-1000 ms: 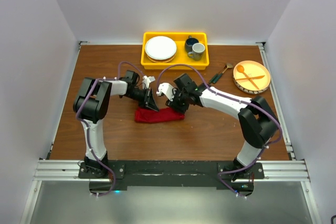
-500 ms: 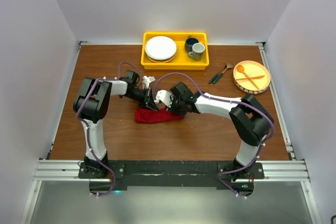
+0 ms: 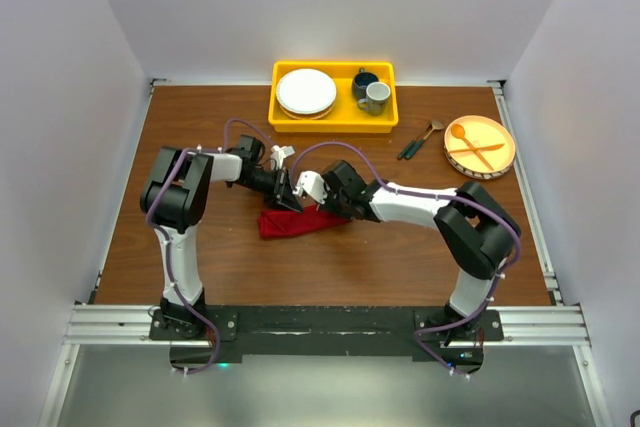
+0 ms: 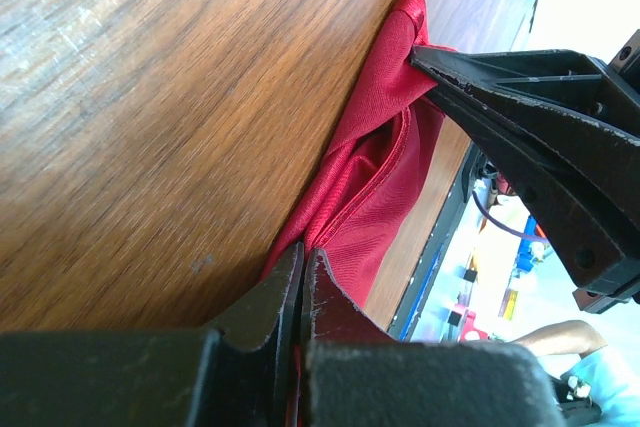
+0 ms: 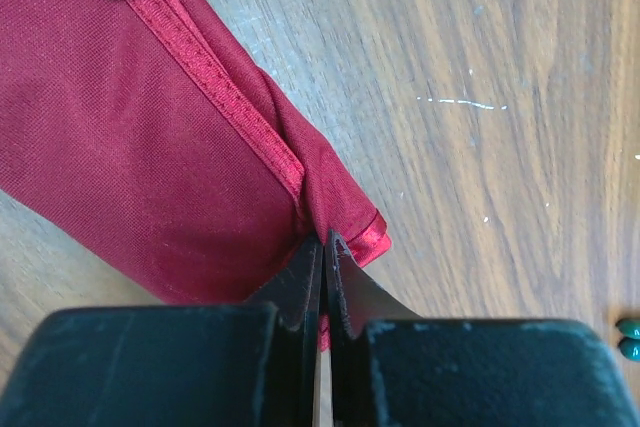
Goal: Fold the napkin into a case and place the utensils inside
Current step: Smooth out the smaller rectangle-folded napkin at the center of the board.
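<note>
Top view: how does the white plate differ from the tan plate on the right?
The white plate lies inside the yellow tray; the tan plate lies directly on the table, near its right edge. The white plate carries nothing; the tan plate carries crossed cutlery. Both are round and lie flat.

My arms meet over the middle of the counter, with my left gripper and right gripper both pinched onto the red napkin, so each bars the other's way across. At the middle of the far edge, the yellow tray blocks a low pass. Toward the far right corner lie the utensils and a wooden plate. The left edge, the near edge and both near corners show bare wood to pass over.
</note>
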Robot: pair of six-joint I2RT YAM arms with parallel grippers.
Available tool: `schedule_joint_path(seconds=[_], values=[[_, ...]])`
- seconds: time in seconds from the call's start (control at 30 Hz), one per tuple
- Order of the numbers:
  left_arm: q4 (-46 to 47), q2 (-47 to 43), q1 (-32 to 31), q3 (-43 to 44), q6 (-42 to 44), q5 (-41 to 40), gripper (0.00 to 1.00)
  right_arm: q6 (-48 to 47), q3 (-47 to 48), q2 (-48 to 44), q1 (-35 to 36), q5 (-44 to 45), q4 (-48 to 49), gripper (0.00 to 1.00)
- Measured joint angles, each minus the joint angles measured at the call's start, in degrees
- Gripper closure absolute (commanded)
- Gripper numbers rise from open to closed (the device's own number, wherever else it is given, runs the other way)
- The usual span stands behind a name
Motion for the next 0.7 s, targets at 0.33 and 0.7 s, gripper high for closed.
schedule_joint_path(seconds=[0.33,0.7], values=[[0.04,0.04,0.02,0.0,0.0,0.0,1.0,2.64,2.4,-0.28,0.13,-2.25,-5.22,0.76],[0.02,0.04,0.02,-0.02,0.02,0.0,1.0,8.94,13.9,-0.74,-0.57,-8.07,-15.58,0.78]])
